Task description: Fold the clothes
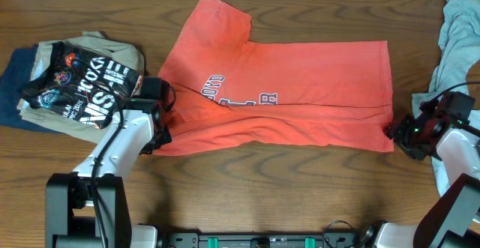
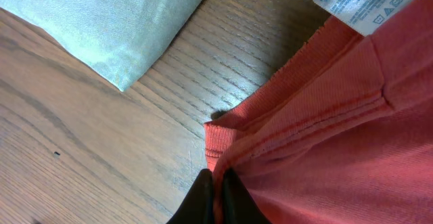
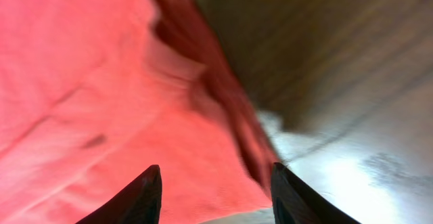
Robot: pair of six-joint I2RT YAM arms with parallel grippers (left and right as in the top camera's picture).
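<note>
The clothes, a red-orange T-shirt (image 1: 300, 83) with navy-and-white lettering, lie across the middle of the table, with the lower part doubled over. My left gripper (image 1: 160, 133) is at the shirt's lower left corner. In the left wrist view the left gripper (image 2: 216, 183) is shut on the shirt's (image 2: 338, 129) hemmed edge, with fabric pinched between the black fingers. My right gripper (image 1: 394, 130) is at the lower right corner. In the right wrist view the right gripper (image 3: 215, 176) is open, its fingers spread over the shirt's (image 3: 101, 82) corner.
A pile of other garments sits at the left: a black shirt with white print (image 1: 82, 83) on tan (image 1: 112, 47) and navy (image 1: 13, 87) cloth. The tan cloth (image 2: 108, 21) lies close to the left gripper. A grey garment (image 1: 454, 46) lies at the right edge.
</note>
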